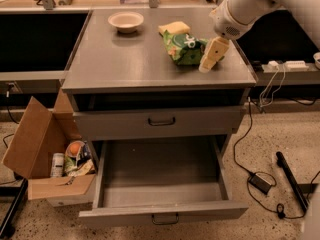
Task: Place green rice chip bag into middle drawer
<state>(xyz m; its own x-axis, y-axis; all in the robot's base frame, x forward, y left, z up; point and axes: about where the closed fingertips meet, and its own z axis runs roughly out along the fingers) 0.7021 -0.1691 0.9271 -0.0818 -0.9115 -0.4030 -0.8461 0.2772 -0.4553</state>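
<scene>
The green rice chip bag [182, 46] lies crumpled on the grey cabinet top [125, 59], right of centre, just in front of a yellow sponge [174, 28]. My gripper [212, 55], cream-coloured on a white arm, hangs right beside the bag's right edge, well above the cabinet top. I cannot tell if it touches the bag. The middle drawer [162, 215] is pulled fully open below, wide and shallow, with nothing in it. The alike drawer front above it [160, 121] is shut.
A small pale bowl [126, 20] sits at the back of the cabinet top. An open cardboard box [45, 154] with bottles and packets stands on the floor to the left. Cables, a power adapter [260, 183] and a black pole [292, 181] lie on the floor to the right.
</scene>
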